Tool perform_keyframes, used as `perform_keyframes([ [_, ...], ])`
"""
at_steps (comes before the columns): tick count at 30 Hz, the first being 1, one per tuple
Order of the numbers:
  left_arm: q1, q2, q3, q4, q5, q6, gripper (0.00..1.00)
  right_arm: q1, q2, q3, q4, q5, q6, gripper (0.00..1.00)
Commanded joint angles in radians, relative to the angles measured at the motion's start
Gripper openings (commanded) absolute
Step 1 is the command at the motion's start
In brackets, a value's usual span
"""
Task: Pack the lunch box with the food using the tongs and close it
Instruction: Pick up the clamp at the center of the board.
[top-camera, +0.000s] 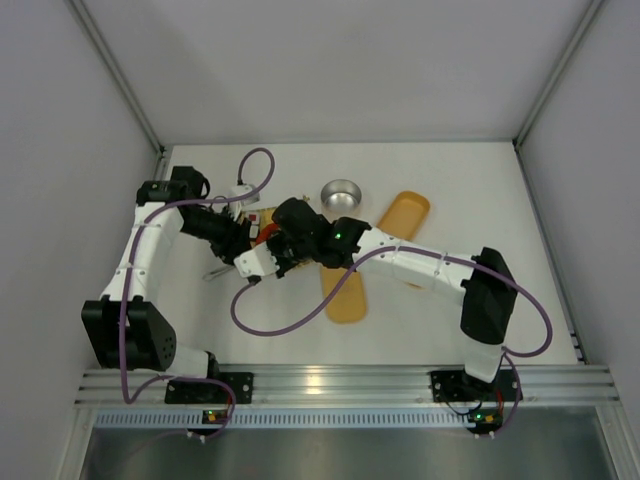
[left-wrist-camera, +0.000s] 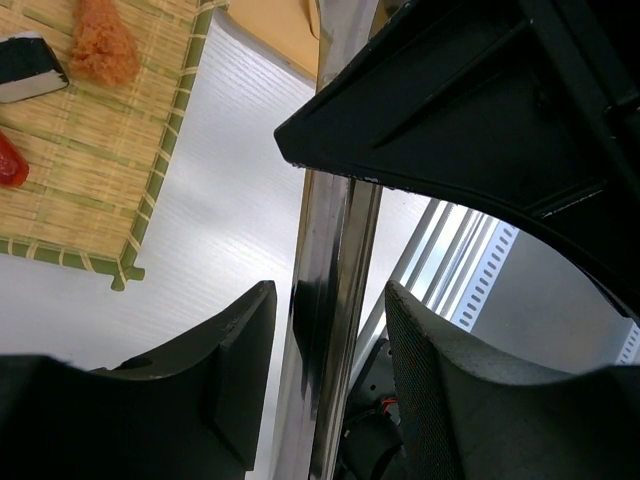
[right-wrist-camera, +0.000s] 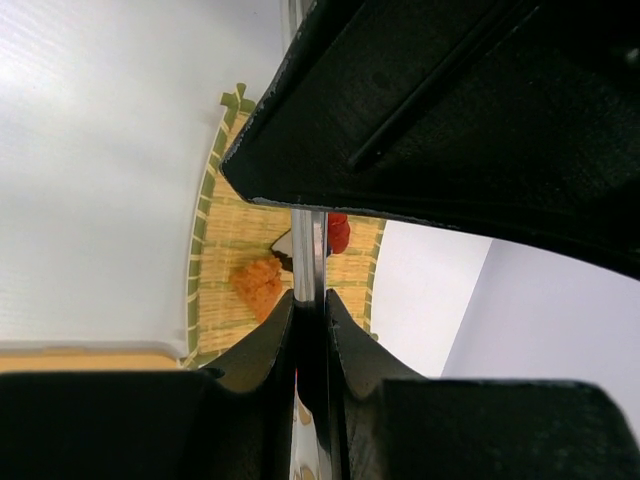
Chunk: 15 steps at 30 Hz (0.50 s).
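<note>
— Left wrist view: the left gripper has its fingers apart, and the tongs run between them with a gap on both sides.
— And the food?
— On the woven mat, near both grippers.
— The right gripper?
— Pinched tight on the tongs, just beside the left one.
— The lunch box?
— Uncovered, farther right, past the steel bowl. A matching oblong piece lies nearer the bases.

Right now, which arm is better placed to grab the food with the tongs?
Right. The right gripper is shut on the tongs, which run over the mat by the food; the left gripper stands open around them, gaps both sides.
</note>
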Motion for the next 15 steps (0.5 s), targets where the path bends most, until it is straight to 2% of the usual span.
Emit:
perform_keyframes([
  [1,-0.008,-0.007,0.008,-0.023,0.040,0.023,0.53,0.011,-0.027,0.054,0.019,-0.004,0.004,0.00],
  [12,-0.028,-0.057,-0.063,0.049,-0.026,-0.003,0.52,0.010,-0.011,0.091,-0.036,-0.012,0.033,0.00],
  [15,-0.038,-0.063,-0.076,0.059,-0.027,-0.006,0.48,0.011,-0.005,0.105,-0.042,-0.010,0.039,0.00],
])
